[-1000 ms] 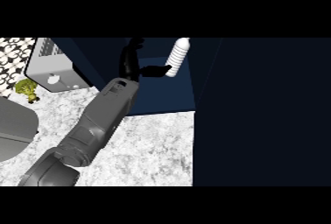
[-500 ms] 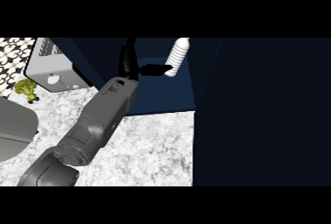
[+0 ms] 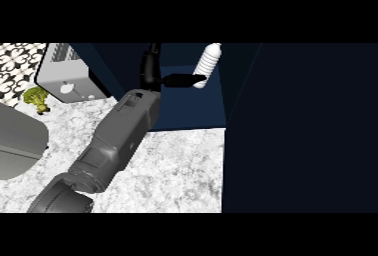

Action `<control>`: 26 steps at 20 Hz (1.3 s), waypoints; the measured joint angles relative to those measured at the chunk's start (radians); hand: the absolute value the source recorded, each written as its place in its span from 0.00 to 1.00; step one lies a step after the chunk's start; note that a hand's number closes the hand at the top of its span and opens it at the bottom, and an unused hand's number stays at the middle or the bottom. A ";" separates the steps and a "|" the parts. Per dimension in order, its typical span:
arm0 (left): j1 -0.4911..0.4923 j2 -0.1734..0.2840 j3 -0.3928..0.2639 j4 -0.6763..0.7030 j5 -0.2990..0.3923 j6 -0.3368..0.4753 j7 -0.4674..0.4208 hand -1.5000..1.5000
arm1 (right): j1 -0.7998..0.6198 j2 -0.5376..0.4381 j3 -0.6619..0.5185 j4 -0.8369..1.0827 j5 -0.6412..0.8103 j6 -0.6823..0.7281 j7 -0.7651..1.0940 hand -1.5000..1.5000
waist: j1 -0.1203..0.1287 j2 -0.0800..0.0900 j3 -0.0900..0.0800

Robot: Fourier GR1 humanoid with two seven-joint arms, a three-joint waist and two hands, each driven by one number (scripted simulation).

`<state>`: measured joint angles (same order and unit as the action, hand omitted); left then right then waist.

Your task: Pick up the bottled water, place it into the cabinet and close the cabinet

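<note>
Bottled water is a white, ribbed thing with a narrow cap end pointing up, sitting inside the dark blue cabinet above the marble table. Left hand is at its lower end with fingers reaching to the bottle, but I can't tell if they're clamped on it. Compared to half a second back, basically nothing's moved.

white bottle, navy cabinet, grey-white marbled counter, blk hand
</note>
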<state>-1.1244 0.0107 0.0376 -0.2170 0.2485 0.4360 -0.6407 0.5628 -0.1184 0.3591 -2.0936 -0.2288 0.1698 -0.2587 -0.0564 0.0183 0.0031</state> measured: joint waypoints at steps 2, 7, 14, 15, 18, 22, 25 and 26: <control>0.012 -0.010 0.004 -0.023 0.006 -0.042 -0.022 0.00 | 0.001 -0.004 -0.010 -0.005 -0.005 -0.003 0.004 0.00 | 0.010 -0.004 0.000; 0.036 -0.014 -0.037 -0.071 0.015 -0.113 -0.050 0.00 | 0.004 0.000 -0.009 -0.006 0.001 -0.020 0.011 0.00 | 0.021 -0.004 0.001; 0.089 -0.014 -0.122 -0.168 0.053 -0.173 -0.055 0.00 | 0.044 -0.005 0.003 -0.038 0.008 -0.034 0.015 0.00 | 0.037 -0.011 0.003; 0.097 -0.015 -0.136 -0.185 0.063 -0.179 -0.045 0.00 | 0.051 -0.004 0.007 -0.045 0.010 -0.038 0.017 0.00 | 0.041 -0.012 0.003; 0.153 -0.011 -0.166 -0.251 0.093 -0.207 -0.028 0.00 | 0.050 0.001 0.002 -0.052 0.007 -0.051 0.028 0.00 | 0.064 -0.022 0.002; 0.237 -0.012 -0.227 -0.393 0.145 -0.224 0.029 0.00 | 0.050 -0.001 -0.005 -0.047 0.002 -0.052 0.027 0.00 | 0.077 -0.029 0.000; 0.309 -0.012 -0.270 -0.505 0.168 -0.235 0.069 0.00 | 0.062 -0.005 -0.003 -0.051 0.002 -0.052 0.024 0.00 | 0.088 -0.033 0.001; 0.339 -0.011 -0.279 -0.547 0.177 -0.234 0.081 0.00 | 0.069 -0.008 0.001 -0.044 0.006 -0.046 0.012 0.00 | 0.089 -0.034 0.001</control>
<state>-0.7850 -0.0002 -0.2414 -0.7639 0.4250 0.2023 -0.5599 0.6323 -0.1263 0.3602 -2.1379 -0.2229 0.1240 -0.2464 0.0326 -0.0161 0.0040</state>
